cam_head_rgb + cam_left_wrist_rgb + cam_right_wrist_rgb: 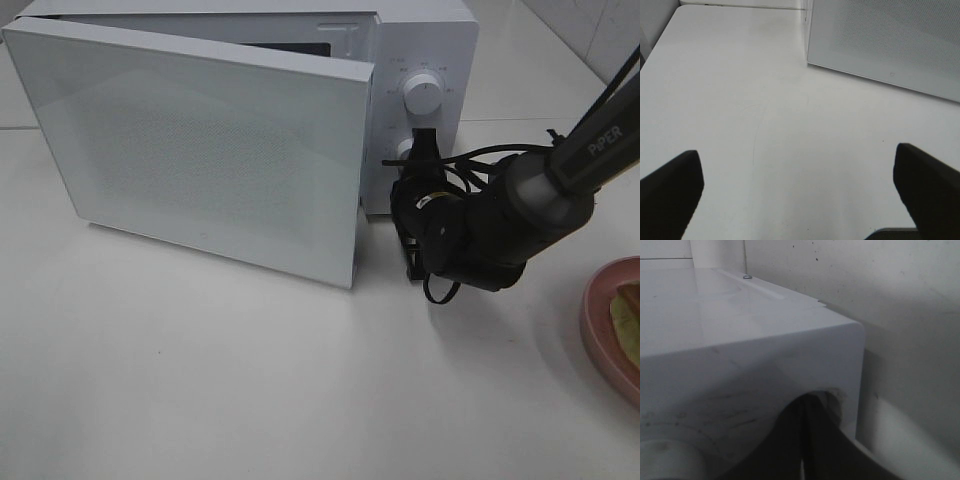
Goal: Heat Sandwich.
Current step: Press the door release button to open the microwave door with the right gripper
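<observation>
Writing: you can read "PiPER" in white letters on the right arm (603, 148). The marks printed around the dials are too small to read.
Sandwich: you see only a sliver of the sandwich (629, 318), pale yellow-green with a tan strip. The rest is cut off by the picture's edge.
Sandwich location: it lies on the pink plate (598, 322) at the right side of the table (200, 390), well apart from the microwave (200, 140).
Count: one sandwich, one plate, one microwave, two dials, two pincers.
Microwave: white, at the back of the table, with its door swung partly open.
Dials: the upper dial (424, 96) is in full view. The lower dial (402, 150) is partly hidden behind your right pincer.
Right pincer (424, 138): fingers pressed together, with the tip at the lower dial on the control panel. You cannot tell whether it touches.
Left pincer (800, 195): spread wide and holding nothing, above bare table in front of the microwave door.
</observation>
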Robot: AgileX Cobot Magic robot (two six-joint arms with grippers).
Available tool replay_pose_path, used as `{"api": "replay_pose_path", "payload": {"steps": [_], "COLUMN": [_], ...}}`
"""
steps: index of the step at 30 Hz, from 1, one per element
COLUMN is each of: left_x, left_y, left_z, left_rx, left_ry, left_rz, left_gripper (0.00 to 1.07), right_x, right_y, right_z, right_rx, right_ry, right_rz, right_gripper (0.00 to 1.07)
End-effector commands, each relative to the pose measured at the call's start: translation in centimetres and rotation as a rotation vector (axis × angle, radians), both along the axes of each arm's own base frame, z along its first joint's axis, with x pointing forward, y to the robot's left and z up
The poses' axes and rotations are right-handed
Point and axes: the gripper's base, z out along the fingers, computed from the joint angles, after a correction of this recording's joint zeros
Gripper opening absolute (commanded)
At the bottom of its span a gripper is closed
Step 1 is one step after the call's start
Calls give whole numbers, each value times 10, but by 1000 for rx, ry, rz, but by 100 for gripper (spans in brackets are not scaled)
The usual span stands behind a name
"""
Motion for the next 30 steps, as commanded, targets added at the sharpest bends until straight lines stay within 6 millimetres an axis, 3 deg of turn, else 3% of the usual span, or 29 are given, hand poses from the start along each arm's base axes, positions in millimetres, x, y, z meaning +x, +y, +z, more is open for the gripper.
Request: {"api": "replay_pose_path", "payload": {"steps": [1, 16, 30], "left_x": [-2, -2, -2], "left_y": [-1, -1, -1], "left_z": [0, 0, 0], "left_rx": [-12, -12, -12], "left_ry": [-26, -26, -26], "left_rz": [-9, -9, -9], "left_gripper": [98, 98, 98], "right_x": [35, 33, 2], "right_y": [-9, -4, 8], "right_z": [56, 50, 30], "right_rx": [-18, -30, -30], "right_ry": [-396, -330, -172], "right_rz": [-58, -21, 18], "right_gripper": [0, 0, 0]}}
